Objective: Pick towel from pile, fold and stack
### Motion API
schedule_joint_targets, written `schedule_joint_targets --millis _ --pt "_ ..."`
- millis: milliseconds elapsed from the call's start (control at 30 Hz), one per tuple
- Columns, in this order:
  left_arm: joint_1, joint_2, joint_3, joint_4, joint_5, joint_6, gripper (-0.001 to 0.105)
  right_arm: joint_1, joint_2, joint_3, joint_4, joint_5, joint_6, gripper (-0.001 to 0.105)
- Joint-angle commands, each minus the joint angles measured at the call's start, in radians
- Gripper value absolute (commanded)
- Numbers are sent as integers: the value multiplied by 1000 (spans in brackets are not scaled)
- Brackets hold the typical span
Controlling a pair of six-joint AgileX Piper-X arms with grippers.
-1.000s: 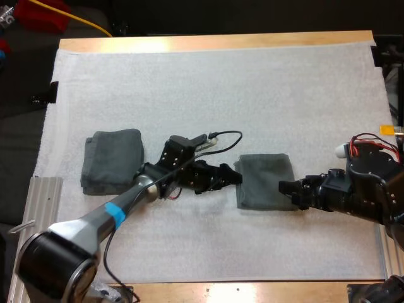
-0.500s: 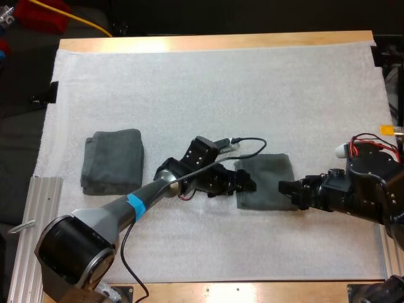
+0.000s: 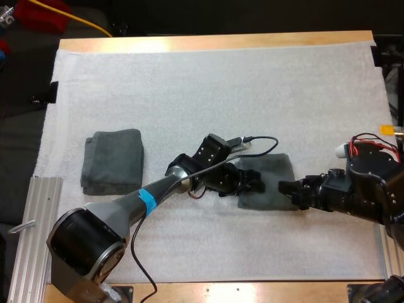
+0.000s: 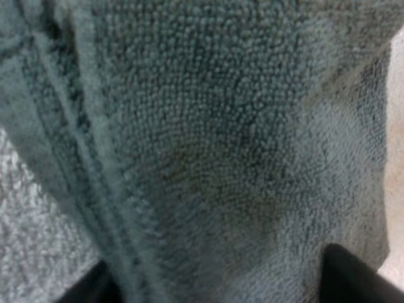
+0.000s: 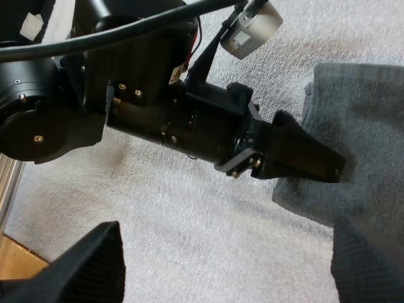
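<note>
The folded towel point(image 3: 268, 180) is seen flat on the mat point(image 3: 221, 88) of the desk, well apart from the folded stack point(image 3: 113, 161). The left end effector point(image 3: 254, 185) is placed over the towel's stack-facing edge, its fingers point(image 4: 360, 281) held apart and not closed on the cloth, so it is judged the nearer arm. The right end effector point(image 3: 284, 189), spread on nothing, is set at the edge away from the stack. The towel is nearly square, so no long axis can be told. Open mat is seen between towel and stack.
</note>
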Motion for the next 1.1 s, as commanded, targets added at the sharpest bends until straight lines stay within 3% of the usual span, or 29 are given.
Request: schedule_joint_targets --millis 0,167,233,600,667,833,1067 --pt "-6 2 -6 3 3 -5 48 2 -5 -2 1 -7 1 67" --pt "-6 2 -6 3 5 1 19 2 -5 -2 1 -7 1 67" --pt "-6 -2 -6 22 25 26 1 2 -5 -2 1 -7 1 67" --pt "43 -166 -13 313 -9 382 0 2 -5 -2 1 -7 -3 67" --pt "63 -195 -23 395 -50 440 0 2 -5 -2 1 -7 -6 67" --pt "123 -271 -61 599 -234 613 0 2 -5 -2 1 -7 -6 67" --pt "225 -324 -132 711 -318 698 0 2 -5 -2 1 -7 -6 67"
